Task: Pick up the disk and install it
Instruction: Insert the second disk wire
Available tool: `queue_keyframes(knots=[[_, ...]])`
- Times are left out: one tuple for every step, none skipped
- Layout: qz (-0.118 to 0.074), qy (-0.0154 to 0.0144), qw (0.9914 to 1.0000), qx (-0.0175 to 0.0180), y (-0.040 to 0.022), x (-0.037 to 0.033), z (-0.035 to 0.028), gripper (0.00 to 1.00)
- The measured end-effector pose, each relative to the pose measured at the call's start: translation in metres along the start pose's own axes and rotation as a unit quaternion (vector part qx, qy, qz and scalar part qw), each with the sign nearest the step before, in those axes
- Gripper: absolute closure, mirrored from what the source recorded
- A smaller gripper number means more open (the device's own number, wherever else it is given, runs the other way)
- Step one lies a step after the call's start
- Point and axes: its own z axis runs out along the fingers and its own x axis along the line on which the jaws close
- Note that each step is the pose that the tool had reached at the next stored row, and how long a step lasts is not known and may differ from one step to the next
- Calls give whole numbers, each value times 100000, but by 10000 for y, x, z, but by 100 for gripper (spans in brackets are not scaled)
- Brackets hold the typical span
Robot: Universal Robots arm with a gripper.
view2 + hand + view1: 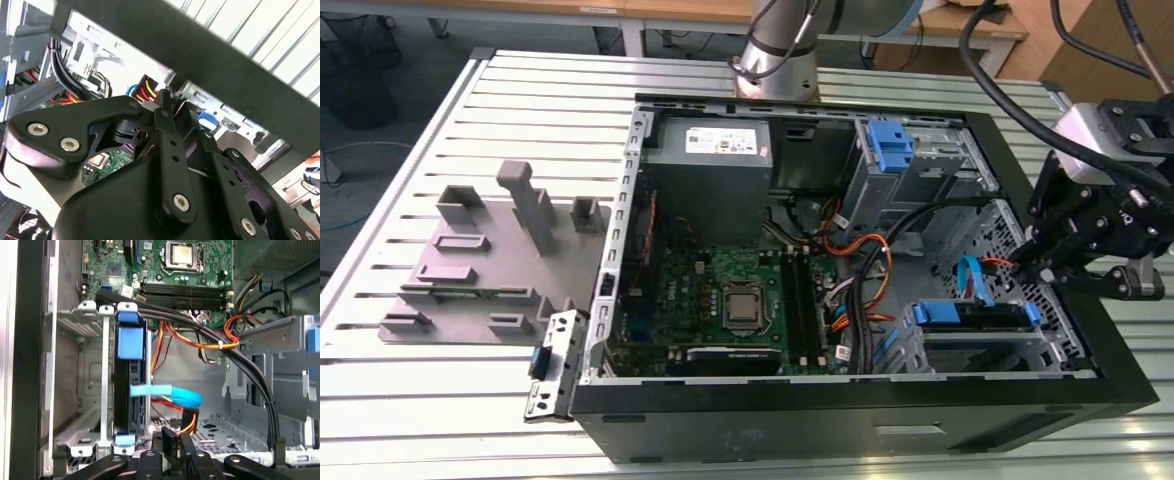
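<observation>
The disk (971, 320) sits in its blue caddy inside the lower drive cage at the front right of the open computer case (854, 420). In the first wrist view the disk (131, 390) stands edge-on in that cage, with a blue cable (170, 394) running from it. My gripper (1035, 268) hovers over the case's right side, just above and beyond the cage, apart from the disk. Its fingertips (167, 439) meet beside orange and red wires. In the second wrist view the gripper (164, 102) looks shut with nothing of the disk in it.
A blue latch (890, 150) sits on top of the upper bay beside the grey power supply (710, 145). Black cable bundles (250, 375) and coloured wires cross the case between motherboard (720, 300) and cages. A grey fixture plate (487, 260) lies on the slatted table on the exterior view's left.
</observation>
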Motion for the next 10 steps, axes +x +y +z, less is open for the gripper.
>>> queue_keyframes(knots=[[-8, 0, 100000, 66, 26, 0, 1, 72], [-11, -2, 100000, 115, 48, 1, 3, 72], [-12, -2, 100000, 164, 73, 1, 4, 72], [-21, -1, 100000, 225, 102, 1, 6, 72], [-26, 4, 100000, 268, 125, 2, 7, 72], [-27, 4, 100000, 284, 133, 2, 8, 72], [-28, 9, 100000, 287, 134, 2, 8, 72], [-31, 15, 100000, 286, 133, 2, 8, 72], [-33, 19, 100000, 286, 134, 2, 8, 72], [-34, 17, 100000, 288, 134, 2, 8, 72]])
